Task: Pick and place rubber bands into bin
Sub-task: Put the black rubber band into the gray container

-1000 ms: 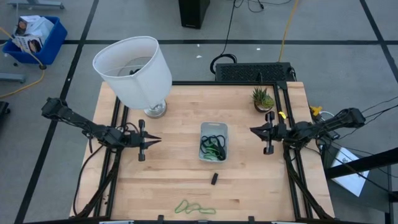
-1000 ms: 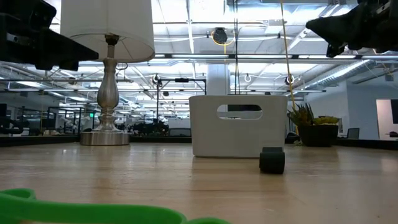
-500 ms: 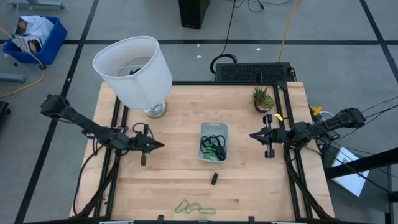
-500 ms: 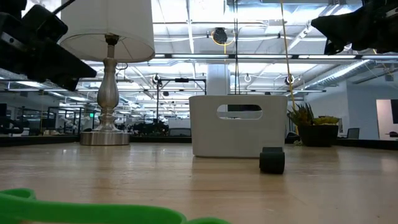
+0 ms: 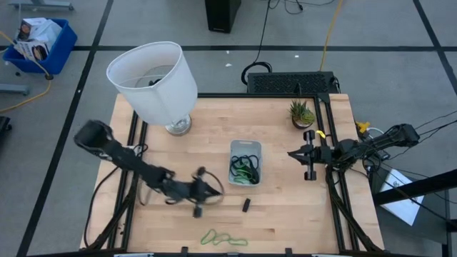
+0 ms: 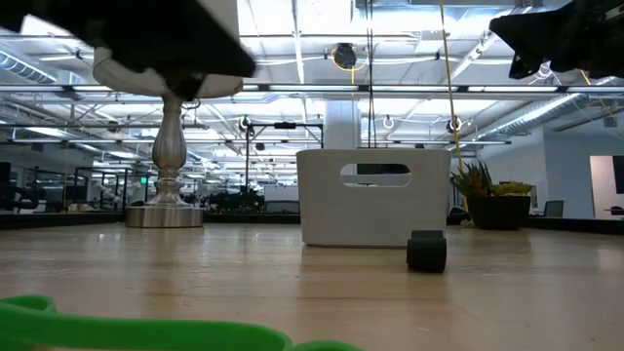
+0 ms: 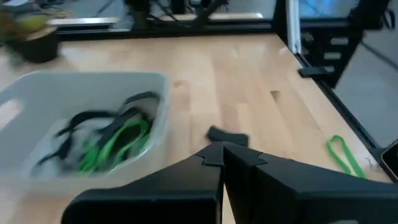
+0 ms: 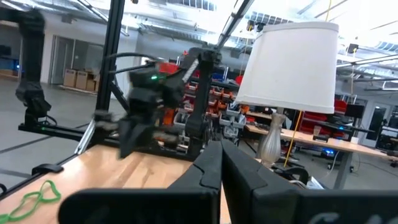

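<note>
Two dark arms reach over the wooden table [image 5: 285,221]. The left gripper [image 5: 214,191] hangs above the front half of the table with its fingers pressed together, tips meeting in the left wrist view. Just ahead of it and slightly toward the table's rear sits the bin [image 5: 245,163], holding a tangle of black and green rubber bands [image 7: 109,134]. A small black block [image 5: 245,205] lies just beyond the left fingertips, and a loose green rubber band [image 5: 223,238] lies nearer the front edge, in front of this gripper. The right gripper [image 5: 291,153] waits on the bin's far side, well apart from it, fingers closed. A white-shaded lamp [image 5: 156,81] and a small potted plant [image 5: 301,113] stand at the rear.
</note>
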